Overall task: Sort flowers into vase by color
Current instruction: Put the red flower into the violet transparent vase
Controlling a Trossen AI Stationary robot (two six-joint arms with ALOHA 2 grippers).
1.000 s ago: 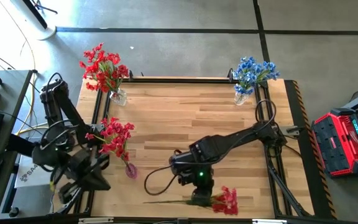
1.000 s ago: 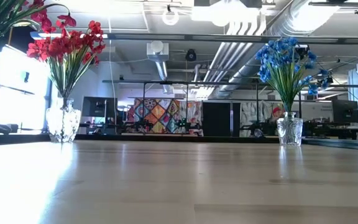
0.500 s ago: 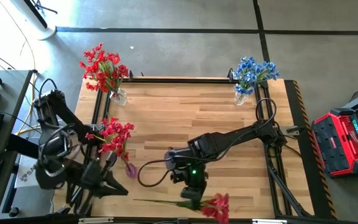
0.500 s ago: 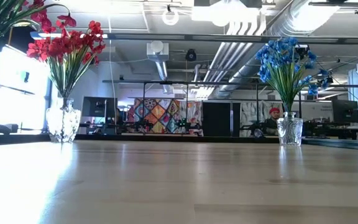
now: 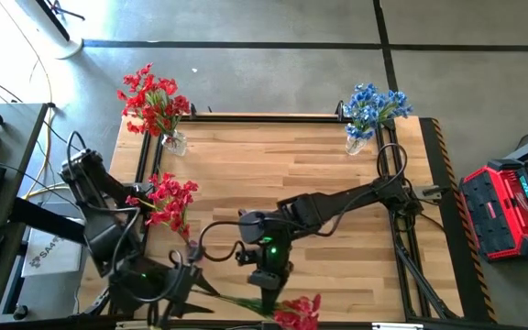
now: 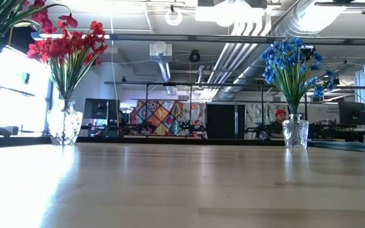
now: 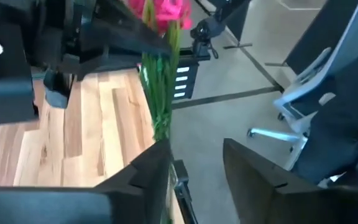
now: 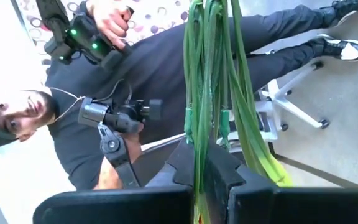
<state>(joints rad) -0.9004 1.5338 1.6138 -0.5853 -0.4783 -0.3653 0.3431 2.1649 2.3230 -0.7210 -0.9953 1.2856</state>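
Right gripper [image 8: 199, 163] clamps a red flower bunch [image 5: 296, 310] partly cut off at the table's edge; left gripper [image 7: 194, 162] gapes.

light: bright, ceiling lamps | glare: tabletop [image 6: 75, 183] | left wrist view: blurred

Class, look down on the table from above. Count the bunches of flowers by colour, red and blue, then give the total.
Red: 3, namely the far red bunch in its vase, the near red bunch by the table's left edge, and the held red bunch in the right gripper.
Blue: 1, the blue bunch in its vase.
Total: 4
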